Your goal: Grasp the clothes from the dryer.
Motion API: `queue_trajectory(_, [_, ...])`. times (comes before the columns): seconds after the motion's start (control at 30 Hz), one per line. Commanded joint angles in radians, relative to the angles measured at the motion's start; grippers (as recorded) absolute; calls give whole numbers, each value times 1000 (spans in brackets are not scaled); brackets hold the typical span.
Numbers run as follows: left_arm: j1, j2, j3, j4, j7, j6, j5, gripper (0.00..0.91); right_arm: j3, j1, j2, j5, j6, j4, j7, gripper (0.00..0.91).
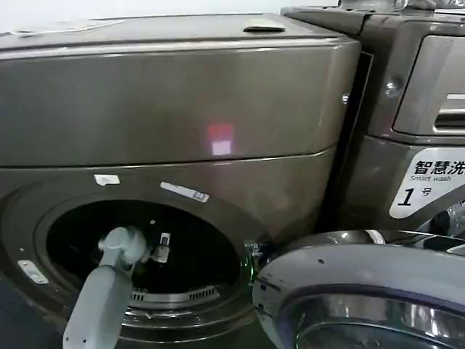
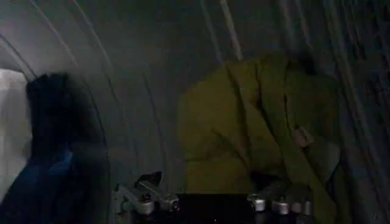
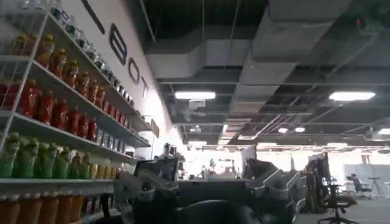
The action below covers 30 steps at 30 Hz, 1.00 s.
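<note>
Two bronze-grey machines stand side by side; the dryer (image 1: 174,109) has its porthole open. Left gripper (image 2: 213,204) is deep in the drum, fingers (image 2: 143,198) spread wide just short of the yellow-green cloth (image 2: 244,134), dark blue piece (image 2: 42,176) beside. Nothing is gripped yet; closing and pulling out remain. Right gripper (image 3: 207,195) idles, open, facing drink shelves (image 3: 55,122).
</note>
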Motion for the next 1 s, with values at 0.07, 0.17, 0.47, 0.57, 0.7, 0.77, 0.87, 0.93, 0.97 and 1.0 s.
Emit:
queue_trajectory(0.07, [-8,-7,10,69,6,27,-55,432,-5,0,2,-1,1,1,0,907])
queue_trajectory(0.17, [-13,-8,11,75,5,34,-73,80,-6,0,4,-1,1,1,0,907])
queue_trajectory(0.47, [-19,-2,9,67,5,57,-135,0,-12,1,5,-2,3,1,1,907])
queue_trajectory(0.57, [-21,-3,10,68,5,60,-142,0,-13,0,5,-2,4,-1,1,907])
queue_trajectory(0.7, [-21,-4,10,72,5,63,-147,0,-14,-1,3,-3,5,-4,0,907])
queue_trajectory(0.77, [-21,-4,9,72,5,63,-147,0,-15,-1,2,-3,5,-4,0,907])
queue_trajectory(0.87, [-22,-3,8,71,5,66,-155,0,-18,0,2,-5,6,-6,0,907])
queue_trajectory(0.93, [-23,-3,7,71,5,68,-156,0,-21,1,2,-5,6,-6,0,907])
queue_trajectory(0.97, [-25,-3,7,71,5,69,-157,0,-21,3,1,-5,6,-7,0,907])
queue_trajectory(1.0, [-25,-2,7,71,5,70,-160,0,-22,3,1,-5,6,-8,0,907])
